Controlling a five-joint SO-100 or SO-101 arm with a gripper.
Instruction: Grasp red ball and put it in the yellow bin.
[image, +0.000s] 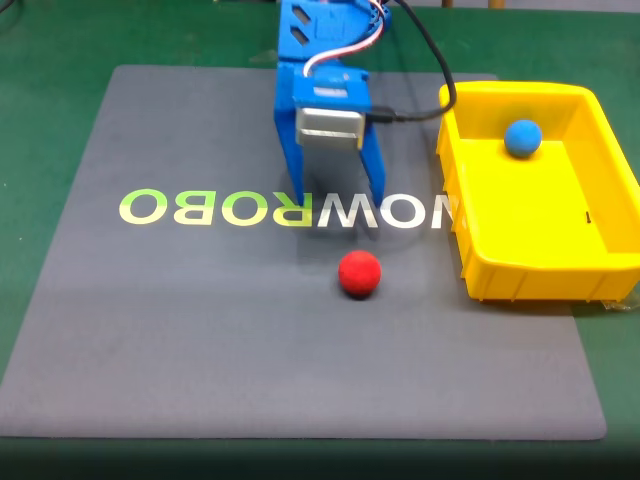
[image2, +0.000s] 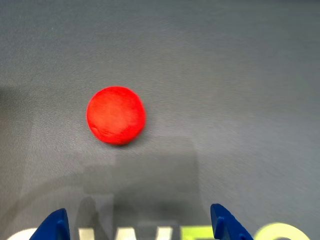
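A: Where is the red ball (image: 359, 274) relative to the jaws?

B: It lies free on the grey mat (image: 200, 340), a little ahead of the blue gripper (image: 339, 212) and not touching it; in the wrist view the red ball (image2: 116, 122) sits beyond the two blue fingertips (image2: 55, 225), somewhat toward the left one rather than centred in the gap

A: And the jaws, what state are they in?

B: Spread apart with nothing between them; both tips point down at the mat over the printed lettering (image: 270, 208)

A: Where is the yellow bin (image: 500, 270)?

B: Partly on the grey mat and partly over the green counter (image: 40, 120), off to the side of the jaws, at the right in the fixed view, well apart from the ball; a blue ball (image: 522, 137) already rests inside it near the far wall

A: So how much of the job is done?

B: By my reading, none of the main steps yet; the jaws are lined up near the ball, but the grasp, the lift, the carry to the bin and the release all remain
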